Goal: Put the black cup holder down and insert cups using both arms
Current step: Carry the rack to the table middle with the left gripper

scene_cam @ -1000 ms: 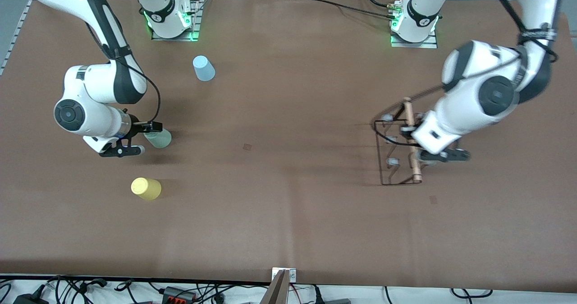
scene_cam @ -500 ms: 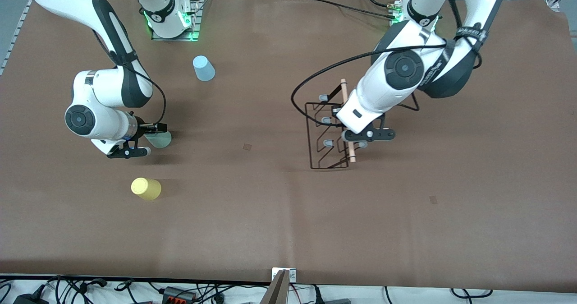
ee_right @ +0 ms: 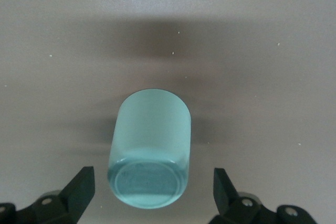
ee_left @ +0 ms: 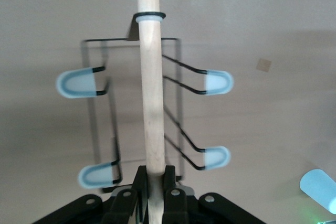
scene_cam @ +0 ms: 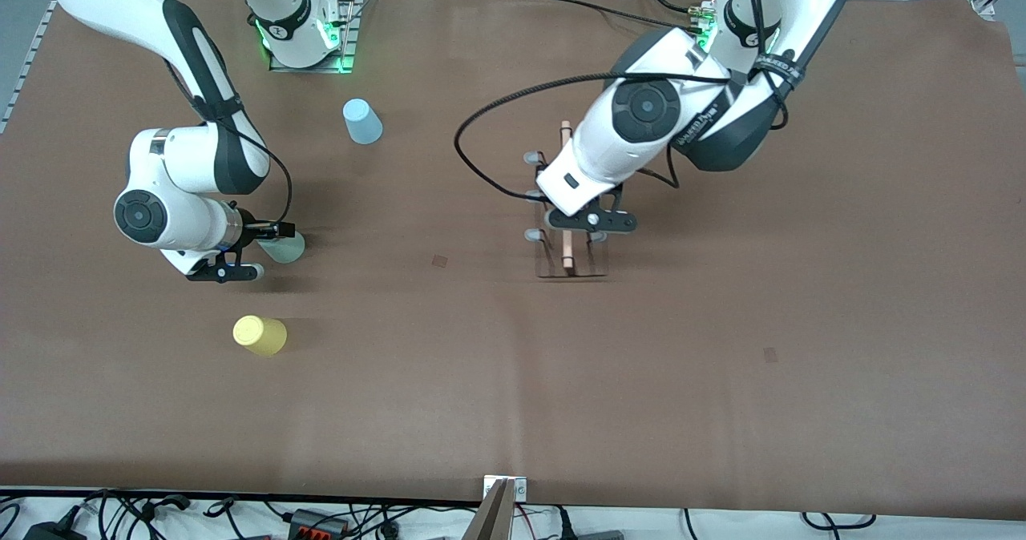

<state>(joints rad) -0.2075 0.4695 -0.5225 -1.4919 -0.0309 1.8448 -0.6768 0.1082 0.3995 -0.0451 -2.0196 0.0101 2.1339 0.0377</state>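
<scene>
The black cup holder [scene_cam: 553,203] hangs upright from my left gripper [scene_cam: 571,227], which is shut on its wooden rod handle [scene_cam: 567,258] over the middle of the table. In the left wrist view the gripper [ee_left: 153,181] clamps the rod [ee_left: 151,87], with grey-tipped prongs [ee_left: 77,83] on both sides. I cannot tell if the rack's base touches the table. My right gripper [scene_cam: 256,248] is open around the sage green cup [scene_cam: 290,247], which stands on the table between the fingers [ee_right: 80,188] in the right wrist view [ee_right: 151,145]. The yellow cup [scene_cam: 259,335] and light blue cup [scene_cam: 362,121] stand apart.
The brown table mat [scene_cam: 513,380] is bare nearer the front camera. The light blue cup also shows in the left wrist view [ee_left: 319,190]. The arm bases [scene_cam: 303,31] stand along the table's edge farthest from the front camera. Cables lie off the mat's near edge.
My left arm has carried the cup holder from the left arm's end of the table to the middle and kept it upright. My right gripper has barely shifted at the green cup.
</scene>
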